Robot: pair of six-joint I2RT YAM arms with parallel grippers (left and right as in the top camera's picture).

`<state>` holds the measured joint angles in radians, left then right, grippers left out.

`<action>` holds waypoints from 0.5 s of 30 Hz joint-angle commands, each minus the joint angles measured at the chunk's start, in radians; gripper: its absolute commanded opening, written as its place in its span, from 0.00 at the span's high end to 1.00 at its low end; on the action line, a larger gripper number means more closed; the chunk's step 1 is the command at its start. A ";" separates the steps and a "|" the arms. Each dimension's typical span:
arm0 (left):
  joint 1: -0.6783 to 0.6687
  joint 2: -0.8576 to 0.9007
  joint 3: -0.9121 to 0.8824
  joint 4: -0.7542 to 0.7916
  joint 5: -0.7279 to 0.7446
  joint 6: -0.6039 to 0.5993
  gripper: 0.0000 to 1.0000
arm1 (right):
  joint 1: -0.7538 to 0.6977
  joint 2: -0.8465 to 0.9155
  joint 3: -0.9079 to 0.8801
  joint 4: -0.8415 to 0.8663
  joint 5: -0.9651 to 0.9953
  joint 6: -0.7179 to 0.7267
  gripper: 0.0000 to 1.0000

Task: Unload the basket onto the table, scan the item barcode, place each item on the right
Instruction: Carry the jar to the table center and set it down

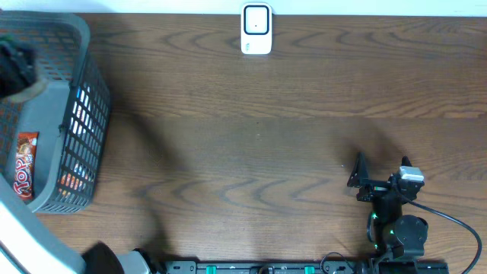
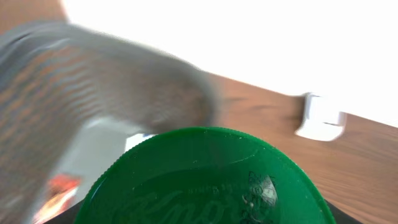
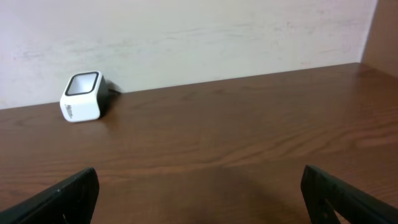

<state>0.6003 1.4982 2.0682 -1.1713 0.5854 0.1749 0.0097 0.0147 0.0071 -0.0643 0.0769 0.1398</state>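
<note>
A round green lid point(image 2: 205, 180) with raised lettering fills the bottom of the left wrist view. It stays sharp while the background blurs, so it sits in my left gripper's jaws, whose fingers it hides. From overhead, the left gripper point(image 1: 17, 65) is a dark blur above the grey basket point(image 1: 84, 114) at the far left, and the item's pale body shows below it. The white barcode scanner point(image 1: 256, 29) stands at the table's back edge, also seen as scanner point(image 2: 320, 117) and scanner point(image 3: 82, 96). My right gripper point(image 1: 380, 171) rests at the front right, open, as gripper point(image 3: 205, 205) with only table between its fingers.
The basket holds other packets, among them a red snack wrapper point(image 1: 25, 164). The right arm's base and cable point(image 1: 449, 221) lie at the front right. Brown wooden table point(image 1: 251, 152) stretches between basket, scanner and right arm.
</note>
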 commanded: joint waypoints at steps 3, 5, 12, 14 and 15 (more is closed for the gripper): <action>-0.197 -0.049 0.017 0.000 0.188 -0.008 0.43 | 0.003 -0.007 -0.002 -0.004 -0.003 -0.014 0.01; -0.308 -0.043 0.014 0.003 0.188 0.005 0.43 | 0.003 -0.007 -0.002 -0.004 -0.003 -0.014 0.01; -0.629 0.030 -0.037 0.016 0.188 0.170 0.43 | 0.003 -0.007 -0.002 -0.004 -0.003 -0.014 0.01; -0.692 0.058 -0.057 0.027 0.189 0.210 0.43 | 0.003 -0.007 -0.002 -0.004 -0.003 -0.014 0.01; -0.719 0.072 -0.067 0.034 0.189 0.229 0.43 | 0.003 -0.007 -0.002 -0.004 -0.003 -0.014 0.01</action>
<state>-0.0574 1.5402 2.0247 -1.1534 0.7498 0.3042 0.0097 0.0147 0.0071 -0.0639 0.0769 0.1398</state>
